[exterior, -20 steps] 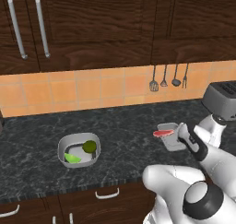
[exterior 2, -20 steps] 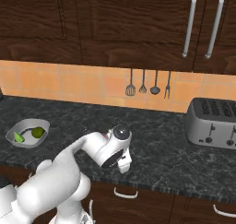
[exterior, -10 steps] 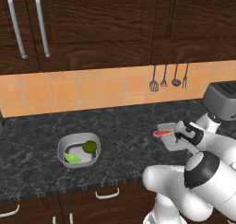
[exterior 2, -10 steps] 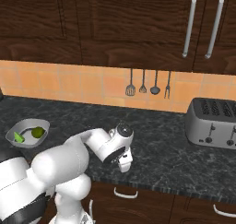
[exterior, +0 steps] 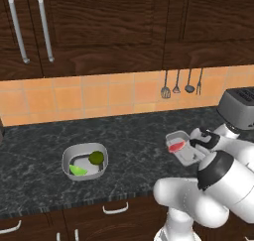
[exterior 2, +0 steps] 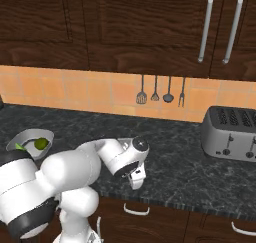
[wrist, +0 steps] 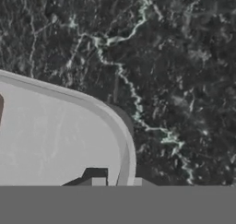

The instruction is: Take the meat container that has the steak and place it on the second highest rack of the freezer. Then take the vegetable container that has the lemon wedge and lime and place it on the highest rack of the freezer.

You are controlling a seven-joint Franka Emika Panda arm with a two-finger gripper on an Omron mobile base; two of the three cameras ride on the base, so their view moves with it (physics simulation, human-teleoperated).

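The meat container, a grey tub holding the red steak, rests on the dark stone counter at the right. My gripper is at its right side, shut on the rim. In the hand view the container's rim runs down between my fingertips. The vegetable container stands to the left with the lime and lemon wedge. It also shows at the left of the right base view, vegetable container. The freezer is out of view.
A silver toaster stands on the counter to the right of the meat container. Kitchen utensils hang on the tiled wall behind. Dark cabinets hang above, and drawers lie under the counter's front edge.
The jaws have closed from wide open onto the meat container's rim. The arm's elbow has swung out. The meat container has shifted a little; the vegetable container has stayed in place.
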